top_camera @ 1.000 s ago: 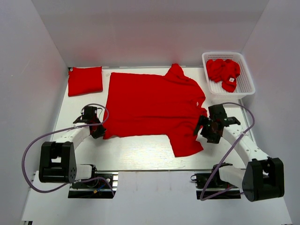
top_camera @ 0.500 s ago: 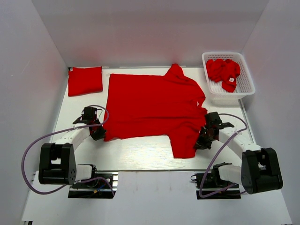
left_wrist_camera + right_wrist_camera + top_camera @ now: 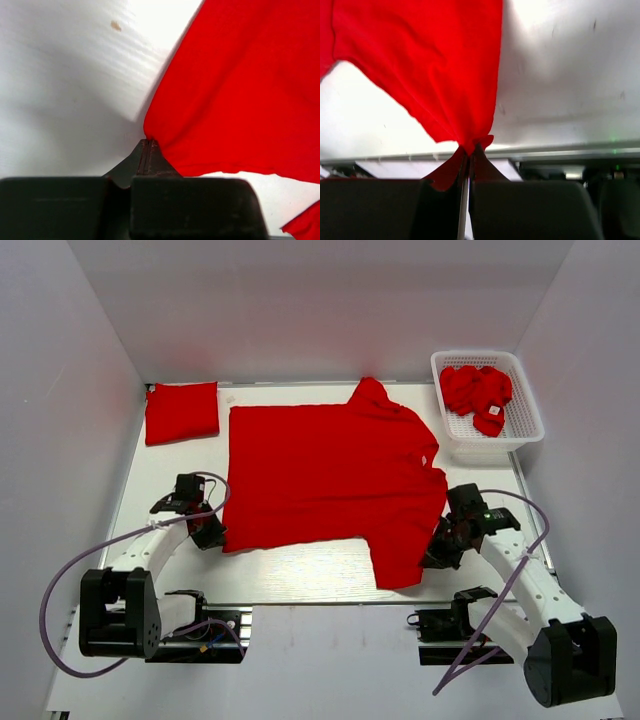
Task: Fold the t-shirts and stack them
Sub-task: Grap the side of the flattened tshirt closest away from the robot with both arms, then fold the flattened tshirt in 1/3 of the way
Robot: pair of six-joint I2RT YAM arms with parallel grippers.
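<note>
The bright red short-sleeved cloth t-shirt (image 3: 330, 475) lies flat; left gripper (image 3: 148, 146) and right gripper (image 3: 470, 149) each clamp tight on a near corner, likely tensioning it for folding

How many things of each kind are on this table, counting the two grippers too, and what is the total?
spread red t-shirt: 1
folded red t-shirt: 1
crumpled red t-shirt heap, shirts not countable: 1
white mesh basket: 1
grippers: 2, left gripper and right gripper
Total: 6
</note>
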